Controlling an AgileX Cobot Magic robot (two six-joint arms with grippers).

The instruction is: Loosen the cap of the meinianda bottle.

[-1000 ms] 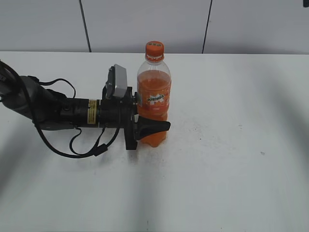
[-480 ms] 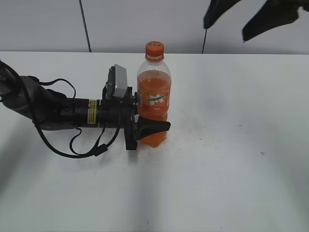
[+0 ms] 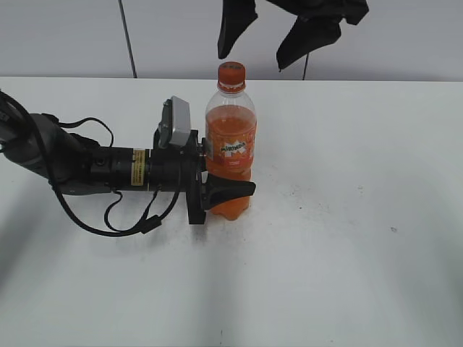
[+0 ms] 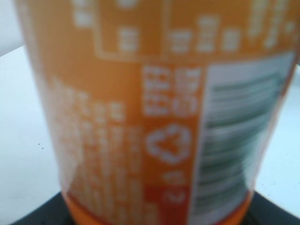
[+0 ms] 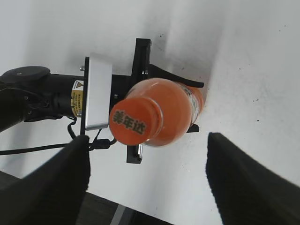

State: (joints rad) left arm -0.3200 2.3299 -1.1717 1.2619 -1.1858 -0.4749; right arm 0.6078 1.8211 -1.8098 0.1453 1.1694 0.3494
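Observation:
The meinianda bottle (image 3: pixel 231 155) stands upright on the white table, its orange label filling the left wrist view (image 4: pixel 154 108). Its orange cap (image 3: pixel 231 74) sits on top and shows from above in the right wrist view (image 5: pixel 133 121). My left gripper (image 3: pixel 221 189) lies on its side and is shut on the bottle's lower body. My right gripper (image 3: pixel 262 45) hangs open just above and slightly right of the cap, its two dark fingers spread wide; in the right wrist view (image 5: pixel 147 180) the cap lies above the gap between them, apart from both.
The white table (image 3: pixel 347 238) runs out of view on all sides but the back. The left arm and its cables (image 3: pixel 94 173) lie across the table's left half. A grey panelled wall (image 3: pixel 376 36) stands behind.
My right gripper has come in from the upper right and moved left and down, to just above the cap. The left gripper and the bottle have not moved.

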